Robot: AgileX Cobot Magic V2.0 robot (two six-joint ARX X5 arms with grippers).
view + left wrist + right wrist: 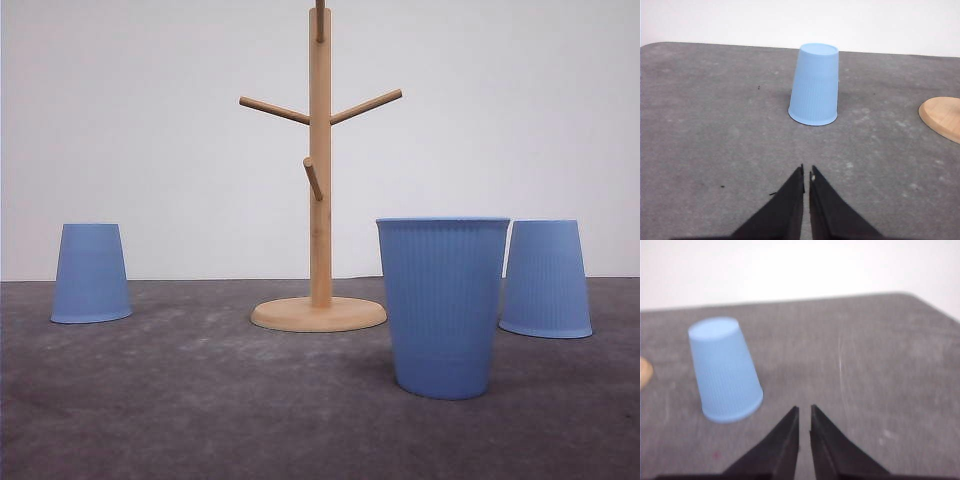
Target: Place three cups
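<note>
I have three cups on the grey table (180,400). The left cup (91,273) stands upside down at about 9 o'clock from the wooden peg stand (319,200), well apart from it. The right cup (546,278) is also upside down, at about 3 o'clock from the stand. The middle cup (443,305) is upright, mouth to the top, nearer to my camera, around 5 o'clock from the stand base, and it covers a little of the right cup's edge.

The left gripper (806,172) has its two black fingers nearly pressed together, only a thin slit between them, and it holds nothing. The right gripper (804,412) is the same: almost closed and empty. Both are apart from any cup.

I judge no cup is taken yet, so the step in hand is the first approach. To do it well I would spread the fingers wide before coming near, because the cups look light and a closed tip could push one over. The ribbed wall tapers, so I would close on it gently.

The front view gives me the stand's pegs and all three cups together. The left wrist view shows the flat base of the left cup (814,85) and the rim of the stand base (942,117). The right wrist view, somewhat blurred, shows the right cup (725,371) at 10 o'clock from the fingertips.
</note>
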